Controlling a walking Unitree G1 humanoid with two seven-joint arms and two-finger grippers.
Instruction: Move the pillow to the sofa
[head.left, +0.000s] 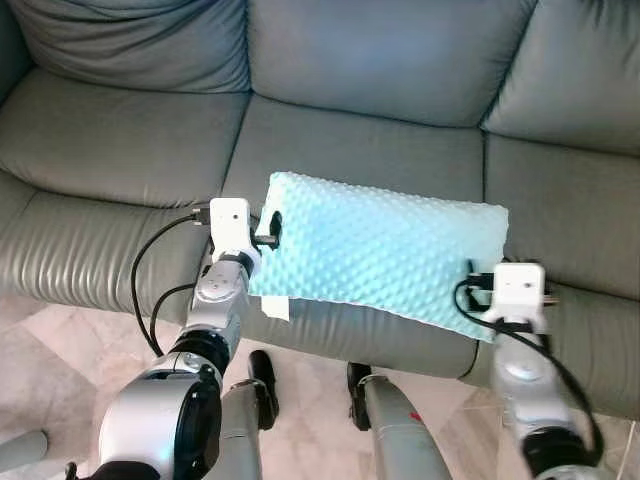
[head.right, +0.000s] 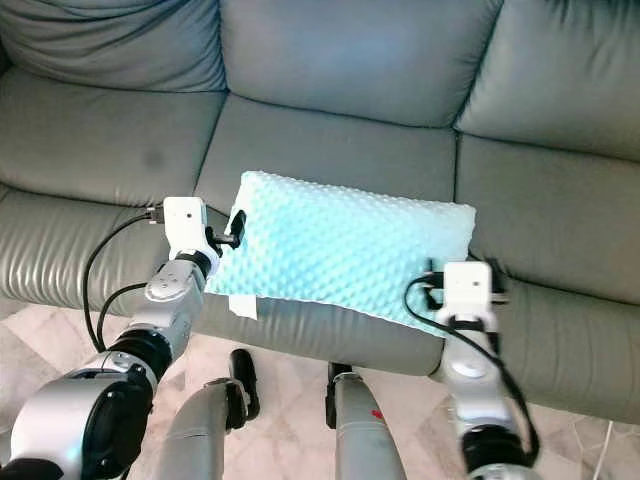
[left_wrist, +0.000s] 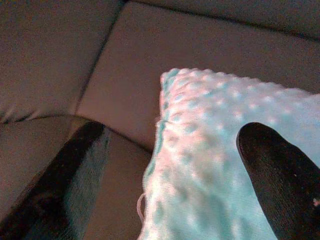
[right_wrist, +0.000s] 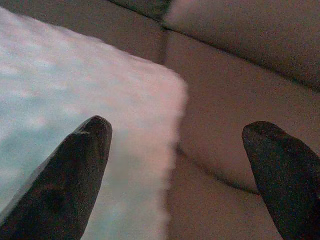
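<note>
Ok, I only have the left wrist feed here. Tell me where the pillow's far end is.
Observer: The pillow runs across the front of the sofa's middle seat. Its far end reaches about the seam with the right-hand seat.
Operator: Give me the right gripper.
Observer: The right gripper is at that far end's near corner, fingers apart, one over the pillow and one over the seat.
Operator: Now the pillow's front edge.
Observer: It appears to overhang the seat front, with a white tag hanging at the left corner.
</note>
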